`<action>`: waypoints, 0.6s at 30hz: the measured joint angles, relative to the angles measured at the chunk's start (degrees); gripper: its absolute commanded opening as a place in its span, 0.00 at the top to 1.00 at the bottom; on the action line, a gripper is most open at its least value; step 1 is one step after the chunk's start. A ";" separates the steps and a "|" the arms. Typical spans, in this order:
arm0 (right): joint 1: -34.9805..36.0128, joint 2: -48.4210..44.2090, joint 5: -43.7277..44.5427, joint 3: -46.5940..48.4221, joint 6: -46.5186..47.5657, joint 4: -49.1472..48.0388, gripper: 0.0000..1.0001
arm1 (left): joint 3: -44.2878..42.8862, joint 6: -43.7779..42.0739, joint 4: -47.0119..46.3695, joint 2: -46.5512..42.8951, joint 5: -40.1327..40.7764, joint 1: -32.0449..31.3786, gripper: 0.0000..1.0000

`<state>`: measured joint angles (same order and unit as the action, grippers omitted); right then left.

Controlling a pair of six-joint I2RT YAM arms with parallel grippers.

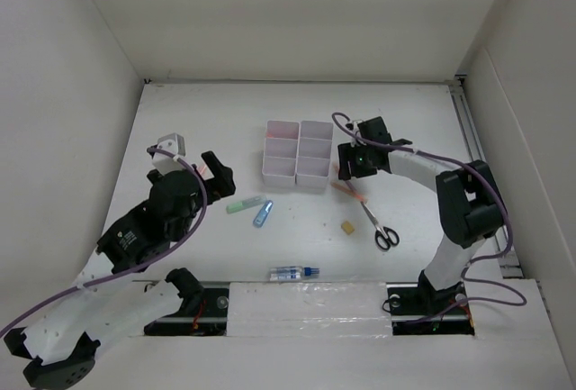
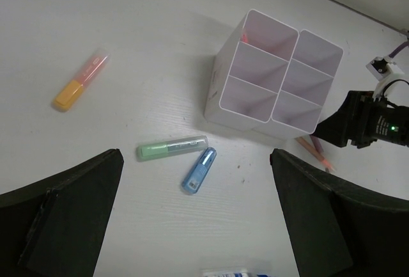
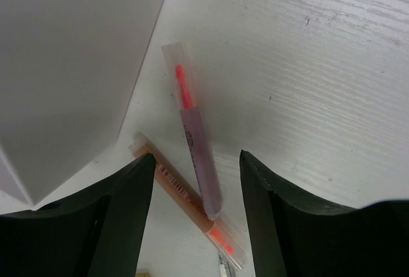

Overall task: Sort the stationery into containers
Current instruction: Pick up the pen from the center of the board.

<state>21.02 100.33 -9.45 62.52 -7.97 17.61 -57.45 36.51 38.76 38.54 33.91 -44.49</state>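
- Pink-tipped pen (image 3: 192, 133) lies crossed over orange pen (image 3: 171, 181) on table (image 1: 207, 120), just beside white organizer (image 1: 297, 154), at its R side.
- R gripper (image 3: 197, 162): jaws spread, straddling both pens, not pinching either.
- Scissors (image 1: 380, 228) & tan eraser (image 1: 346, 226) lie nearer the arm bases.
- Green marker (image 2: 171, 148) & blue tube (image 2: 199, 169) lie side by side, L of organizer; orange highlighter (image 2: 80, 88) further L.
- L gripper (image 2: 198, 226): jaws spread wide, nothing held, above marker & tube.
- Blue-capped bottle (image 1: 294, 273) near front edge.
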 measured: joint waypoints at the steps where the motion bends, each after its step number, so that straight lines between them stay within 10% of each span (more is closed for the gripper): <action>1: 0.00 0.46 0.02 0.00 0.00 -0.04 0.39 | 0.00 -0.09 0.00 -0.13 0.02 0.00 0.00; 18: -0.70 2.91 3.69 0.55 -0.90 -0.07 0.54 | 0.00 -2.25 -0.83 -0.63 0.90 0.00 0.00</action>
<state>20.32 103.24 -5.76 63.07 -8.86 17.54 -57.45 34.26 37.93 37.91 34.81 -44.49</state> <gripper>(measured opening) 0.472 0.997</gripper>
